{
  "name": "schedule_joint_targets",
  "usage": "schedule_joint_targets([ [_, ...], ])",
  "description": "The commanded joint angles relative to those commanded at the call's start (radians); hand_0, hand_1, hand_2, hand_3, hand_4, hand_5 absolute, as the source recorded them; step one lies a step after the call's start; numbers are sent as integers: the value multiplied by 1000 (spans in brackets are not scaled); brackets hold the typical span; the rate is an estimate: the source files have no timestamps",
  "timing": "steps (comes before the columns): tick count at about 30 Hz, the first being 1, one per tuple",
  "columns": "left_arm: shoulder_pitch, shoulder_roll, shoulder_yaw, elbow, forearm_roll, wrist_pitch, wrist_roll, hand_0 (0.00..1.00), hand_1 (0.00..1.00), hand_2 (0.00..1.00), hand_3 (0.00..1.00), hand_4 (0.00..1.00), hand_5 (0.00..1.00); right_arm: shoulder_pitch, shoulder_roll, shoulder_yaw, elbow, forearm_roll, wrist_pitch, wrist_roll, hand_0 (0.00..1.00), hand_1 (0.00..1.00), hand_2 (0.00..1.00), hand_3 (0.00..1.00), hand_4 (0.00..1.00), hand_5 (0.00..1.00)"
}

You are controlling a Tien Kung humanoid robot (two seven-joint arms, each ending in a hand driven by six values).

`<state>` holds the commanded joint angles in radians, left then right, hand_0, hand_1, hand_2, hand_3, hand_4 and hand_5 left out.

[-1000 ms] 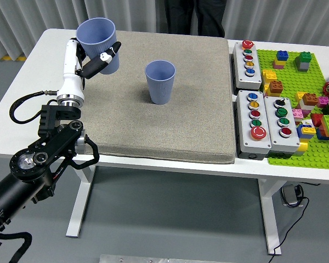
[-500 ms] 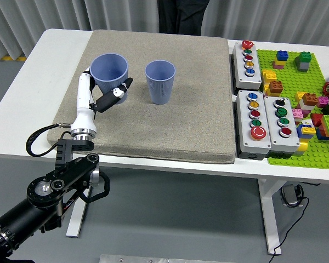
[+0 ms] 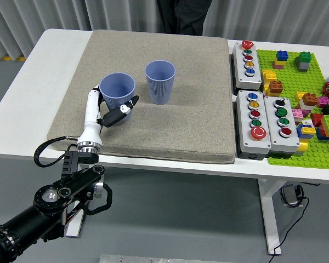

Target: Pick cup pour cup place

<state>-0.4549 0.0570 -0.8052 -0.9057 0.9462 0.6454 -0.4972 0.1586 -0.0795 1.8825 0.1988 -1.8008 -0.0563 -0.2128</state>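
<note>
The left hand [image 3: 114,112], fingers wrapped around 1 blue cup [image 3: 117,91], has carried it down beside the standing blue cup [image 3: 160,81] to its right; setting it down looks imminent.

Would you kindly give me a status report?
Left hand shut on held cup, upright. Right arm unseen. Second cup stands apart, right of it. Path clear.

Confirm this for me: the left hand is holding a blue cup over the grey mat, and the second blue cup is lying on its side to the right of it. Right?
Not quite. The head view shows the second blue cup standing upright on the grey mat, not lying on its side. The rest holds: the left hand grips a blue cup over the mat, with the second cup to its right.
</note>
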Motion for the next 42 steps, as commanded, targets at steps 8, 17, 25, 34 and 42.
schedule_joint_targets([
  [8,-2,-23,17,47,-64,0,-91,571,564,533,502,884,247,6,4,0,0,-2,0,-1,701,704,653,629,25,315],
  [17,-1,-28,18,61,-69,0,-96,572,565,538,505,880,254,11,3,-5,-1,9,-1,1,701,704,653,629,24,314],
  [25,0,-30,22,75,-79,0,-104,574,568,539,510,880,257,11,3,-3,-1,5,-1,1,701,705,653,629,24,314],
  [34,-4,-32,31,100,-101,0,-115,578,570,544,527,883,264,13,4,-3,-1,6,-2,1,701,705,653,629,24,313],
  [42,0,-32,23,104,-101,0,-108,580,571,549,528,887,277,12,5,-1,-1,1,-1,0,701,704,653,628,24,314],
])
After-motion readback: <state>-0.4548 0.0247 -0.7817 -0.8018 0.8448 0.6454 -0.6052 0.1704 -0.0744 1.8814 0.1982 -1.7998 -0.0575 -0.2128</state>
